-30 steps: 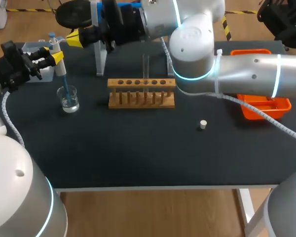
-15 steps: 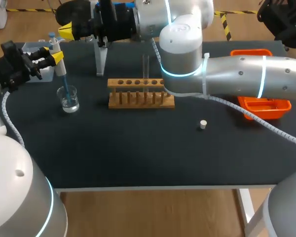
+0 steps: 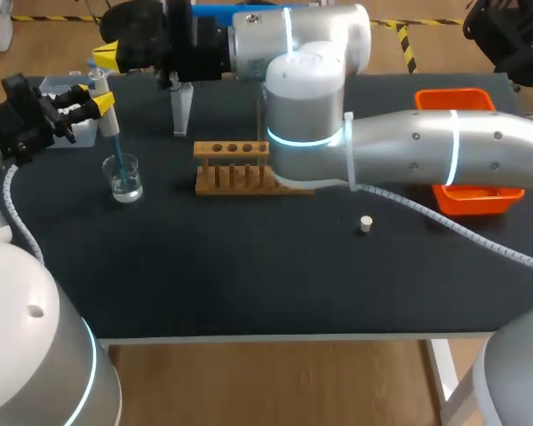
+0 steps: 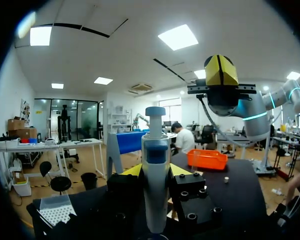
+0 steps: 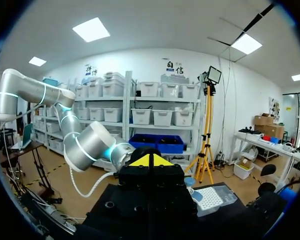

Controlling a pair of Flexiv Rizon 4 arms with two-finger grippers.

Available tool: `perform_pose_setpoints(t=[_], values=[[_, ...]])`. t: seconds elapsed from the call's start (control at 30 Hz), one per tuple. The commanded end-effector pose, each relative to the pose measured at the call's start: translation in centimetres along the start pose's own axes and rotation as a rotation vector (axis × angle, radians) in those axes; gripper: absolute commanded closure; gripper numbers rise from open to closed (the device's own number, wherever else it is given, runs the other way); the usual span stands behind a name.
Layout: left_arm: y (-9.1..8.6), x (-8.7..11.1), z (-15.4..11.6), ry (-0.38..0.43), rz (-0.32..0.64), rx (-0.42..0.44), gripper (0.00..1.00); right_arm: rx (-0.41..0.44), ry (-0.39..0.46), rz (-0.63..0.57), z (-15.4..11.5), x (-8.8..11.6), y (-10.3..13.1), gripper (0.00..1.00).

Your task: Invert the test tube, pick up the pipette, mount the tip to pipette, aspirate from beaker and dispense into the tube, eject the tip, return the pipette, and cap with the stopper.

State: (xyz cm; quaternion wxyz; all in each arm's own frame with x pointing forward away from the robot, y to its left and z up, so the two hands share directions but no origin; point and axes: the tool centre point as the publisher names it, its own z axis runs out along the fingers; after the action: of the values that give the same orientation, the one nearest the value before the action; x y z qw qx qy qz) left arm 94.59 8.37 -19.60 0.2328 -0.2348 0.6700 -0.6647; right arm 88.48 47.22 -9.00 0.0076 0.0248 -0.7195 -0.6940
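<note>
My left gripper (image 3: 100,103) is shut on the white and blue pipette (image 3: 106,111), held upright at the table's far left. Its blue tip (image 3: 117,156) dips into the glass beaker (image 3: 124,178). In the left wrist view the pipette (image 4: 155,185) stands between the yellow fingertips (image 4: 131,170). My right arm crosses the table from the right, and its gripper (image 3: 106,57) is shut and empty, just above and behind the pipette's top. The wooden rack (image 3: 231,165) is half hidden by that arm, and the test tube is out of sight. The white stopper (image 3: 365,224) lies on the mat.
A tip box (image 3: 67,90) sits at the far left behind my left gripper. A blue-topped pipette stand (image 3: 181,110) rises behind the rack. An orange tray (image 3: 468,197) lies at the right, partly under my right arm. The front half of the dark mat (image 3: 249,275) is bare.
My right arm has swung further left over the rack, bringing its shut gripper closer to the pipette's top and covering the test tube. The left arm and pipette have stayed put.
</note>
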Motion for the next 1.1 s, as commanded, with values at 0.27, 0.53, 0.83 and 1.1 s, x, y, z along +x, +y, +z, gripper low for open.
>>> perform_pose_setpoints(t=[0.27,0.53,0.83,1.1], values=[[0.0,0.0,-0.1,0.001,0.001,0.004,1.0,0.005,-0.045,0.029,1.8,-1.8,-0.9,1.0],[0.0,0.0,-0.1,0.001,0.001,0.004,1.0,0.007,-0.064,0.031,2.2,-2.8,-1.2,1.0],[0.0,0.0,-0.1,0.001,0.001,0.004,1.0,0.024,-0.081,0.034,2.6,-3.5,-1.9,1.0],[0.0,0.0,-0.1,0.001,0.001,0.004,1.0,0.028,-0.091,0.036,2.9,-4.1,-2.4,1.0]])
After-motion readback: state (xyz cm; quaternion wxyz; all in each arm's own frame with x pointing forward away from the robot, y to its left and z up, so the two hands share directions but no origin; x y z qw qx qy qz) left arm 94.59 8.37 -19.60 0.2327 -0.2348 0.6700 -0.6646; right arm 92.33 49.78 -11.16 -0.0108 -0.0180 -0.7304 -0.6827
